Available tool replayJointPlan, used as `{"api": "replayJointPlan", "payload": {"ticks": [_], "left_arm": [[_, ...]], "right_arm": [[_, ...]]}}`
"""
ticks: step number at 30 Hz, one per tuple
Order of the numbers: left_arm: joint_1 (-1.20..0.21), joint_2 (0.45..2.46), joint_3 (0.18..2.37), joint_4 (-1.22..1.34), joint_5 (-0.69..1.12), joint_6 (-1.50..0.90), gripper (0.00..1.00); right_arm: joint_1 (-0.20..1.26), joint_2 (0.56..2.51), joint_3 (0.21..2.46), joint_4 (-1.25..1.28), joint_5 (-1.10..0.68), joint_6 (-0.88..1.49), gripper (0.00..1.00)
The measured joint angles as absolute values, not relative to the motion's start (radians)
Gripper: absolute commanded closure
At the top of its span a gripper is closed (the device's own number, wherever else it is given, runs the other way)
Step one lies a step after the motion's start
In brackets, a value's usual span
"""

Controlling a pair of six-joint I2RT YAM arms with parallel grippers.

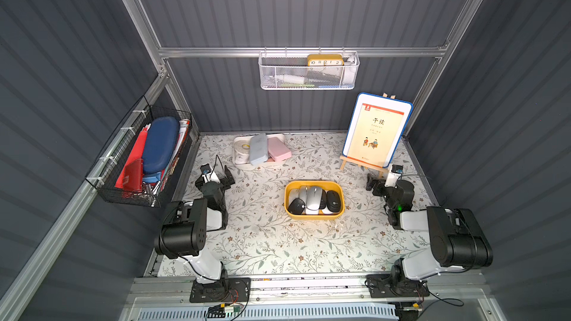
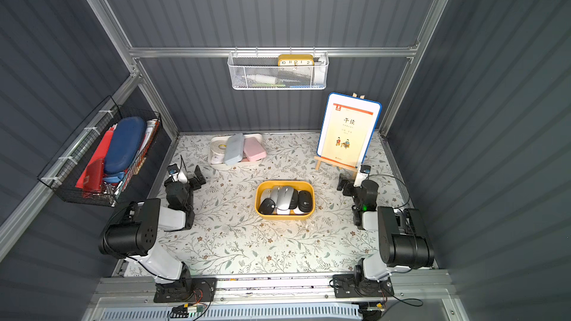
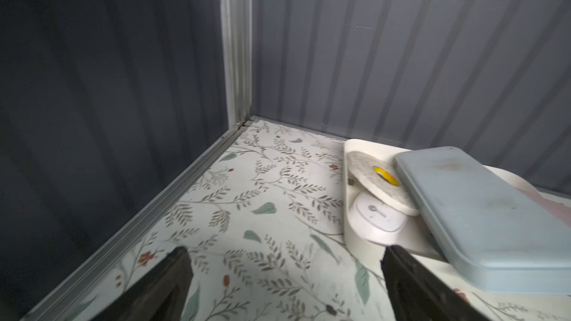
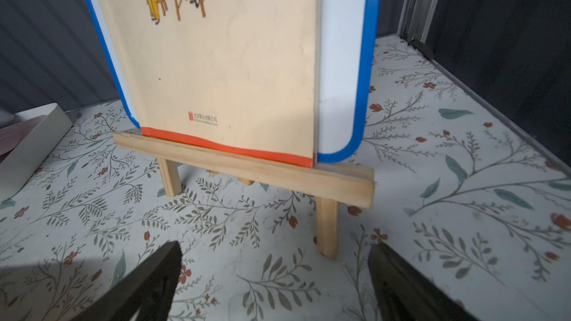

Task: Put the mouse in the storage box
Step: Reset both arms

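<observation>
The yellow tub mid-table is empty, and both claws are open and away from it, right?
Not empty: both top views show the storage box holding several mice. The left gripper and right gripper are indeed open and away from it.

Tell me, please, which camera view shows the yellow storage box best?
A top view: the storage box is seen whole from above, with the mice inside visible. Both top views show it nearly alike. Neither wrist view shows it: the left wrist faces the white tray, the right wrist the book on its easel.
</observation>
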State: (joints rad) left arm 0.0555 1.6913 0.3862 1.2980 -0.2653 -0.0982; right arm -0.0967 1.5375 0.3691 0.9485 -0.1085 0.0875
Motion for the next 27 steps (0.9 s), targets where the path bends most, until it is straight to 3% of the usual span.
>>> {"api": "replayJointPlan", "payload": {"ticks": [27], "left_arm": [[0.058, 1.703, 0.450, 1.308, -0.361, -0.149, 0.01]], "right_arm": [[-0.033, 1.552, 0.385, 0.881, -0.025, 0.043, 0.01]]}}
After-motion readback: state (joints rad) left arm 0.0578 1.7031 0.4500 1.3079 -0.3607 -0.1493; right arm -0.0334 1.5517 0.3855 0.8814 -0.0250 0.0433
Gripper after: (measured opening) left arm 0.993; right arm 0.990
